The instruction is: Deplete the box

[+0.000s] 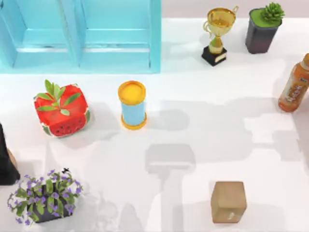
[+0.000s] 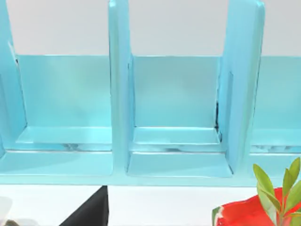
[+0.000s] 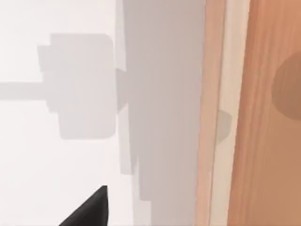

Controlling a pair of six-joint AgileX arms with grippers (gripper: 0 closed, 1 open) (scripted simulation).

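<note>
A brown box [image 1: 228, 201] stands on the white table near the front right. Its faces look shut and nothing of its contents shows. In the left wrist view a black part of my left gripper [image 2: 89, 213] sits low in front of a turquoise shelf unit [image 2: 174, 117]. A black part of my right gripper [image 3: 91, 208] hangs over bare white table beside the table's edge [image 3: 214, 113].
The turquoise shelf unit [image 1: 79, 34] fills the back left. A watermelon-patterned cube [image 1: 62, 110], a blue can [image 1: 132, 105], a gold trophy [image 1: 218, 35], a potted plant [image 1: 262, 30], an orange bottle [image 1: 294, 87], purple flowers [image 1: 44, 195] and a black object [image 1: 6, 162] stand around.
</note>
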